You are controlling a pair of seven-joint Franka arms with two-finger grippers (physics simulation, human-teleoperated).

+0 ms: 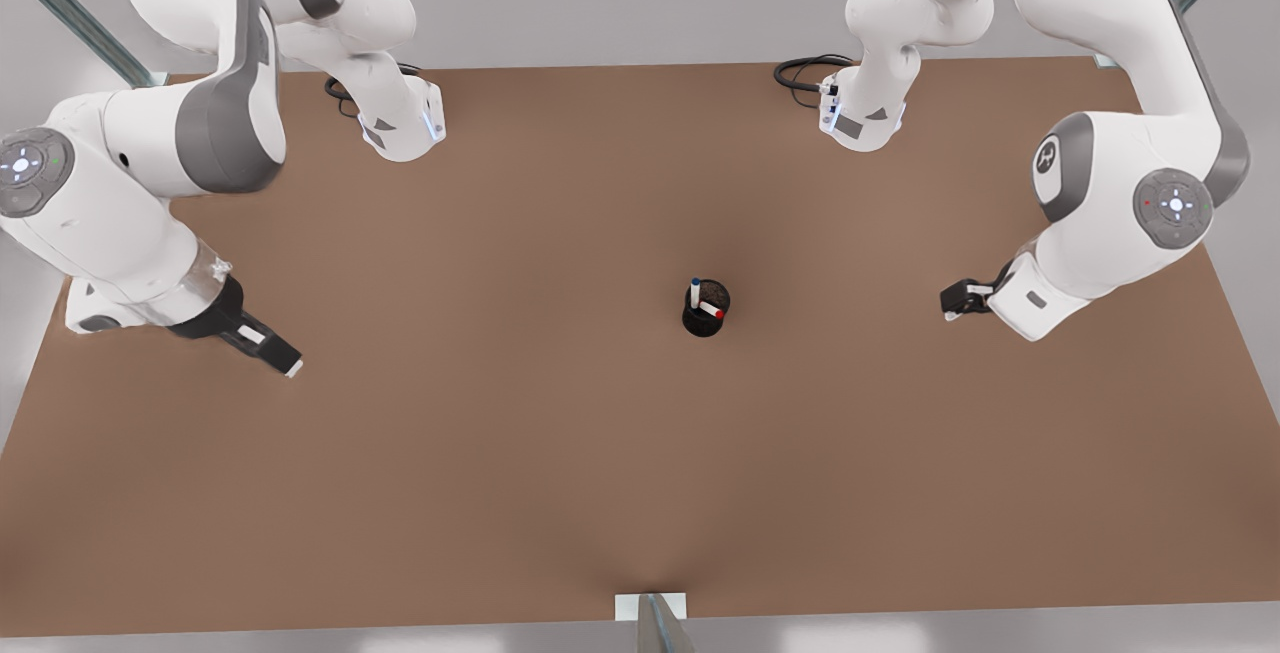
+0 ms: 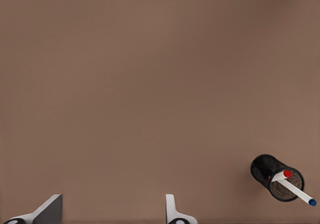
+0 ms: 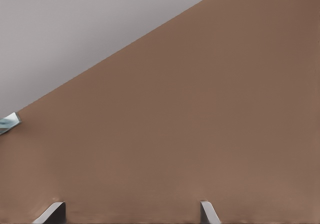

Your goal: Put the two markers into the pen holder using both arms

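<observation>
The pen holder (image 1: 706, 311) stands a little right of the frame's centre in the front view, upright on the brown table (image 1: 480, 473); both pens sit inside it, the blue-capped marker (image 1: 695, 291) poking up at the cup's upper-left rim, the red-capped marker (image 1: 712, 310) leaning across the mouth towards the right. In the left wrist view the pen holder (image 2: 276, 177) lies in the lower right corner, with the red-capped marker (image 2: 281, 176) tucked in its mouth and the blue-capped marker (image 2: 298, 193) jutting out past the rim.

The left gripper (image 1: 955, 301) hangs at the right of the front view, well apart from the cup, pointing towards it; from its own camera the left gripper (image 2: 112, 206) has its fingers spread apart with nothing between them. The right gripper (image 1: 285, 361) sits low at the far left of the front view, well away from everything; its wrist camera shows the right gripper (image 3: 130, 209) likewise spread and empty, over bare table.

To my eye the job looks finished, and both arms wait. Should a pen need reseating, these would handle as light, stiff, rather slick plastic rods; I would pinch across the white barrel just above the rim, not on the cap; the mesh cup looks light enough to tip if a marker is dragged sideways.
</observation>
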